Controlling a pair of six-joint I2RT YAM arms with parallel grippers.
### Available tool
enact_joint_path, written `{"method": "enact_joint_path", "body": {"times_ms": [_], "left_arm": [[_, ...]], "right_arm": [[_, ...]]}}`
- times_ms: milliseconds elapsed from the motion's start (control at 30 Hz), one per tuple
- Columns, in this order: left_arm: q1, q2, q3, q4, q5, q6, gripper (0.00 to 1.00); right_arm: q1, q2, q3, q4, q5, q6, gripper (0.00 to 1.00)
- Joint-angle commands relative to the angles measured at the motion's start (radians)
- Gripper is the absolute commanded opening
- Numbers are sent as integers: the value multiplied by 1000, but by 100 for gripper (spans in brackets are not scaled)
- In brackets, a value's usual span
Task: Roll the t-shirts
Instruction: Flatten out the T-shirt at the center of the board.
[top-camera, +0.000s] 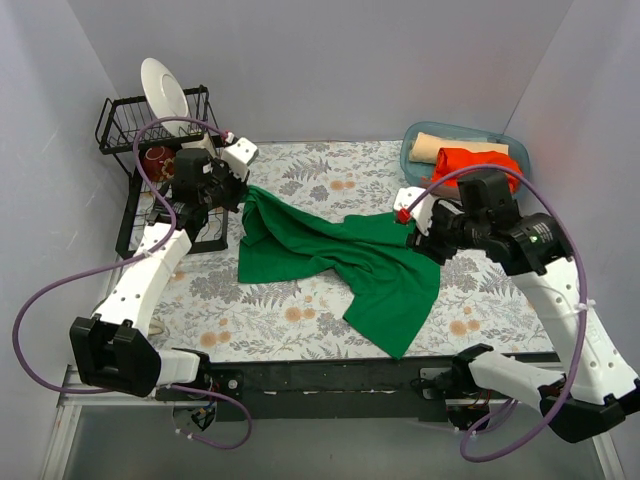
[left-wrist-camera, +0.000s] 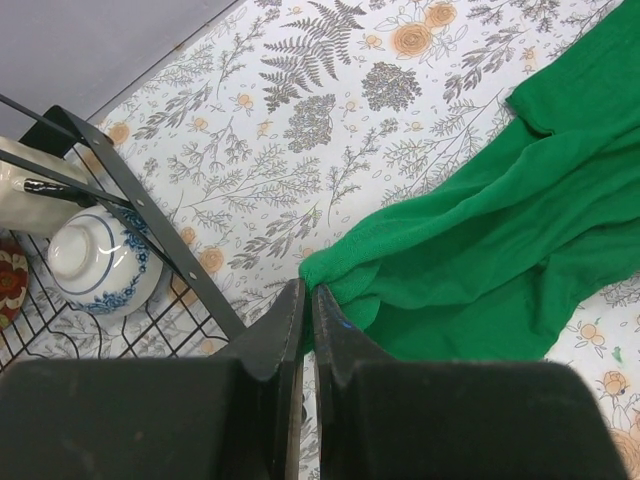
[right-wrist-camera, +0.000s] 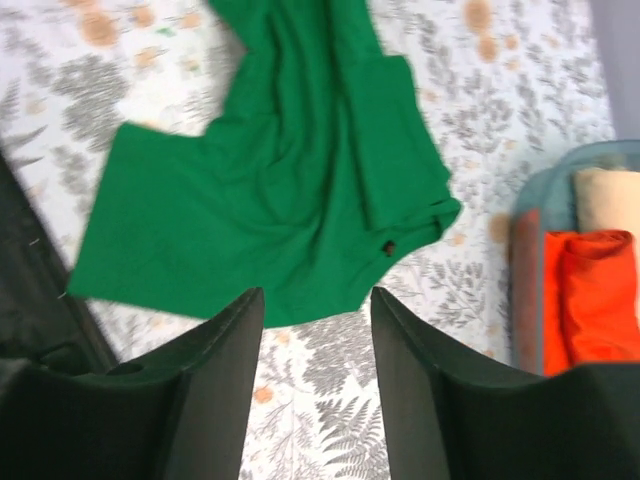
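Note:
A bright green t-shirt (top-camera: 340, 265) lies crumpled and spread over the floral tabletop. My left gripper (top-camera: 243, 195) is shut on its upper left corner, and in the left wrist view the cloth (left-wrist-camera: 500, 260) is pinched between the closed tips (left-wrist-camera: 308, 290). My right gripper (top-camera: 410, 225) hangs open just off the shirt's right edge. In the right wrist view nothing lies between its fingers (right-wrist-camera: 317, 295), and the green t-shirt (right-wrist-camera: 280, 190) is beyond them. A rolled orange-red t-shirt (top-camera: 475, 165) and a rolled tan t-shirt (top-camera: 450, 143) sit in a bin at the back right.
The clear blue bin (top-camera: 410, 150) holds the two rolled shirts. A black wire dish rack (top-camera: 130, 130) stands at the back left with a white plate (top-camera: 165, 90) and a blue-and-white bowl (left-wrist-camera: 100, 260), close to my left gripper. Grey walls enclose the table.

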Motion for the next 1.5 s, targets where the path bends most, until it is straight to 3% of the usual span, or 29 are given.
{"method": "enact_joint_path", "body": {"times_ms": [0, 100, 233, 733, 1133, 1267, 1467], "left_arm": [[5, -57, -34, 19, 36, -10, 0], [5, -64, -65, 5, 48, -26, 0], [5, -60, -91, -24, 83, -40, 0], [5, 38, -113, -160, 149, -29, 0], [5, 108, -105, -194, 129, -24, 0], [5, 115, -105, -199, 128, -17, 0], [7, 114, -103, -200, 123, -14, 0]], "right_arm": [[-17, 75, -105, 251, 174, 110, 58], [-80, 158, -179, 346, 186, 156, 65], [-175, 380, -129, 389, 154, 251, 72], [-247, 919, 206, 469, -27, 314, 64], [-296, 1076, 298, 450, -47, 311, 56], [-299, 1100, 304, 441, -58, 303, 49], [-299, 1116, 324, 432, -96, 299, 23]]}}
